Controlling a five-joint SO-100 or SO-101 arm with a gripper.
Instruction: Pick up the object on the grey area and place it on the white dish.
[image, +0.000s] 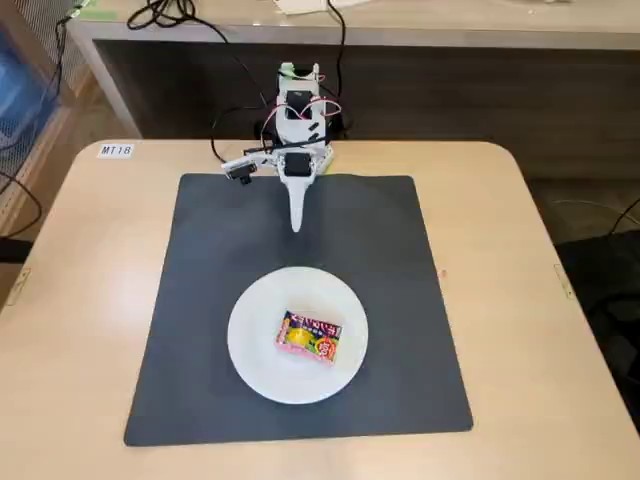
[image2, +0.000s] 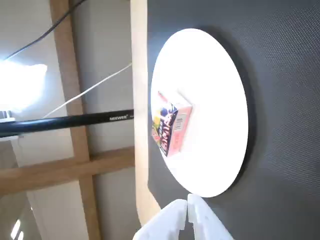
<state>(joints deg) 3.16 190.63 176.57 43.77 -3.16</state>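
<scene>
The snack box (image: 309, 337) showed pink, magenta and yellow with a red-orange round mark, against the plain white dish (image: 258, 350). The mat (image: 380, 240) was matte dark grey, faintly textured in the wrist view. The tabletop (image: 90, 300) was light wood. At the mat's twelve o'clock edge, the arm (image: 296, 165) was white with black cables.

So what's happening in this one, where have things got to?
A single small arm works over a dark grey mat on a wooden table. The pink and yellow snack box lies flat on the white plate, near its middle, and the plate sits on the mat. The claw is shut and empty, pulled back toward the arm's base, clear of the plate. The placing looks done.
</scene>
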